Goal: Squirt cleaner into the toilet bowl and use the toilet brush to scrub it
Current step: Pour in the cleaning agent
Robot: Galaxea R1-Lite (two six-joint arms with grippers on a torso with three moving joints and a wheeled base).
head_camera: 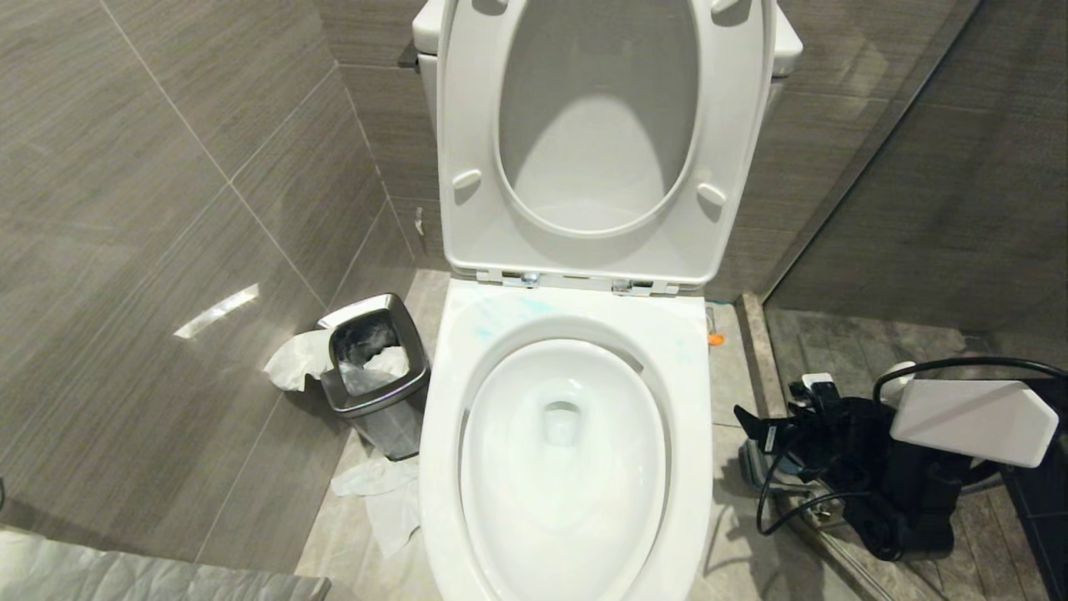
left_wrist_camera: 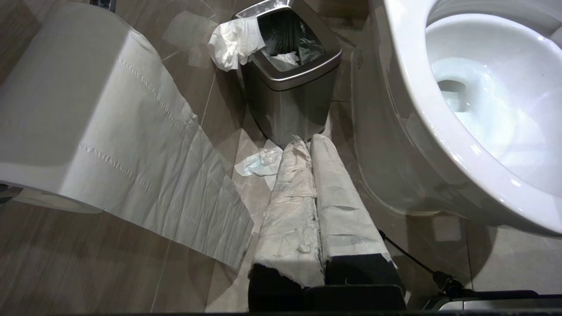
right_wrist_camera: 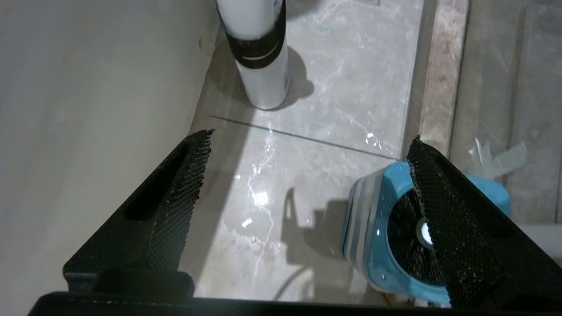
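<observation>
Toilet bowl (head_camera: 563,467), glossy white oval; right claw (right_wrist_camera: 307,175) gapes wide, left claw (left_wrist_camera: 307,147) closed.

Your right gripper (right_wrist_camera: 307,193) hangs over the floor (right_wrist_camera: 316,109) with its two black, rough-faced fingers (right_wrist_camera: 180,193) spread wide and nothing between them. The toilet's white side (right_wrist_camera: 88,109) runs along one edge of your view, just beside one finger. Under the other finger sits a blue holder (right_wrist_camera: 373,219) with a dark round opening and a small white tip (right_wrist_camera: 424,232) showing inside; that finger partly covers it. Farther off, a white bottle (right_wrist_camera: 259,52) with a black band stands upright on the tiles, close against the toilet.
</observation>
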